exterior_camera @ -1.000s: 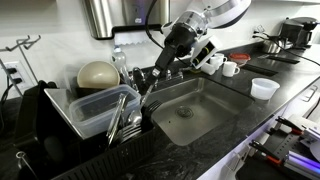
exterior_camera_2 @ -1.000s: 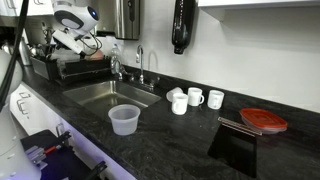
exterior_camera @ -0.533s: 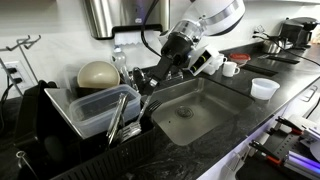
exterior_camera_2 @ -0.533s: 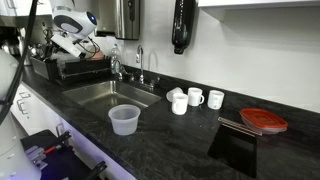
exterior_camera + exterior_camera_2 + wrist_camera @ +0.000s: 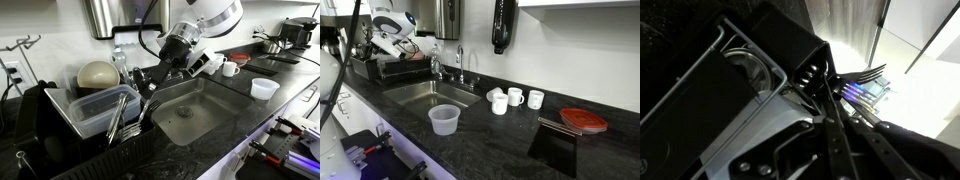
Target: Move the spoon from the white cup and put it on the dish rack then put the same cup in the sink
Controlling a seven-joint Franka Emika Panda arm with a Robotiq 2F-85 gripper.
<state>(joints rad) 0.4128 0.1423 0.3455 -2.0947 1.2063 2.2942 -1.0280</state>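
My gripper hangs over the near end of the black dish rack, next to the sink; both exterior views show it. In the wrist view the two dark fingers stand close together with a thin dark stem, the spoon, between them, above the rack's utensil section. Four small white cups stand together on the counter past the sink, also seen in an exterior view. I cannot tell which cup held the spoon.
The rack holds a clear plastic container, a beige bowl and long silver utensils. Forks stick up near my fingers. A handle-less plastic tub stands at the counter's front edge. The chrome faucet rises behind the sink.
My gripper has moved a little away from the cups toward the dish rack, still shut on the spoon. Nothing else has moved.
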